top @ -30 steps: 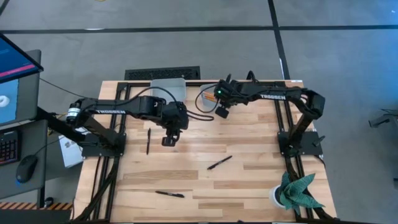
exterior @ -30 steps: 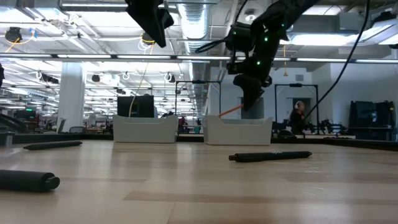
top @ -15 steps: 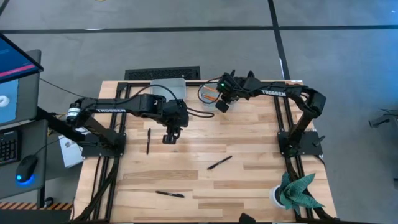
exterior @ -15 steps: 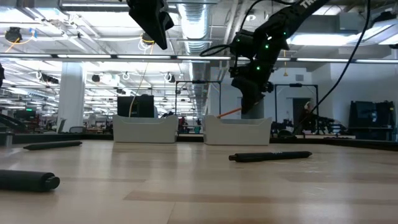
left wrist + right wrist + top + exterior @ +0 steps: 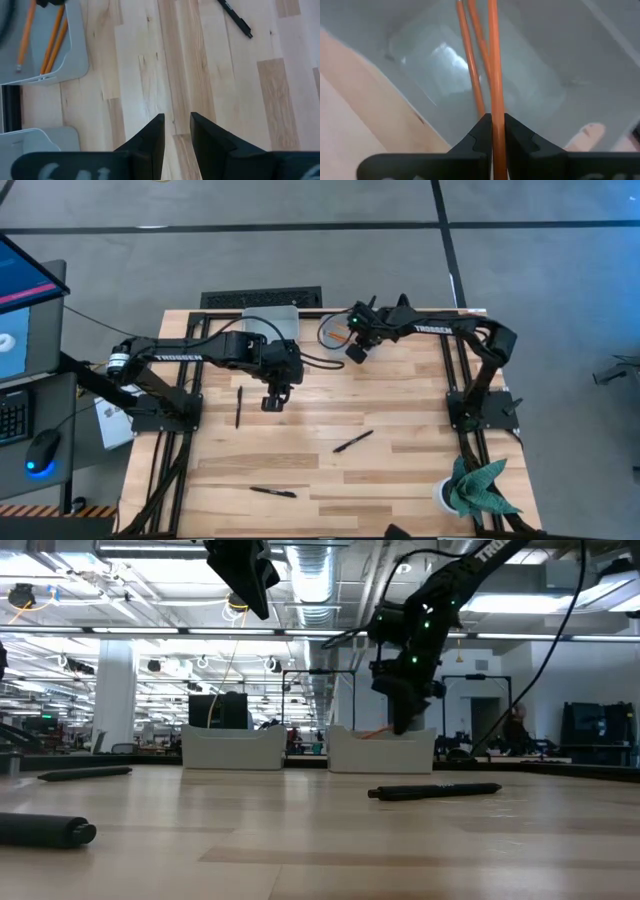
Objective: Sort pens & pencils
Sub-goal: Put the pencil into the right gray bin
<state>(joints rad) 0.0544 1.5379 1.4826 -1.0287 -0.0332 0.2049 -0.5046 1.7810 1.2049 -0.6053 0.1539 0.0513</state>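
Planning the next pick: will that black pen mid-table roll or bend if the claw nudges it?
Likely stiff: the pen lies dead straight on the table. It looks thin and round, so a sideways nudge would probably roll it across the smooth wood. Probably light, being so slim.

Bare wood around left gripper; nearest pen just beside. Right gripper hemmed by tray walls, two pencils below.

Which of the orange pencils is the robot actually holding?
The pencil clamped between the right tool's fingers, poised over the grey tray. The other two pencils already lie loose inside that tray, untouched.
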